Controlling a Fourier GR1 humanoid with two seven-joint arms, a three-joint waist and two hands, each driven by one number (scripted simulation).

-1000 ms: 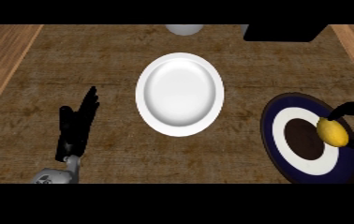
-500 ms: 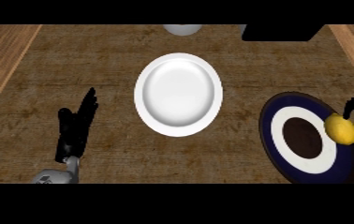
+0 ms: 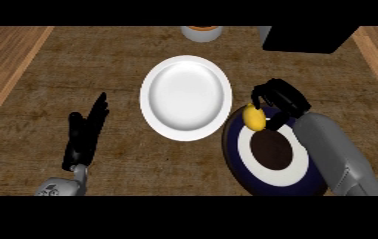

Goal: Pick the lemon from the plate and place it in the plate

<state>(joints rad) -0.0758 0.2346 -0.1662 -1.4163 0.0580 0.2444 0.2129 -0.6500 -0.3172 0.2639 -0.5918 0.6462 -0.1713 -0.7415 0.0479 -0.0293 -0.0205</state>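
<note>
- Lemon (image 3: 253,117): at the far-left rim of the dark blue plate (image 3: 230,150), just beside the white plate (image 3: 186,98).
- Right hand (image 3: 284,99): fingers curled round the lemon.
- Left hand (image 3: 85,133): lower left, fingers straight, holding nothing.

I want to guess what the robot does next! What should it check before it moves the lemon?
1. Lemon held by the right hand: ok, fingers curl round it.
2. Lemon lifted off the dark blue plate: cannot tell.
3. White plate free to take it: ok.
4. Way to the white plate: ok, it lies just left of the lemon.
5. Left hand out of the way: ok, open at the left.
</note>
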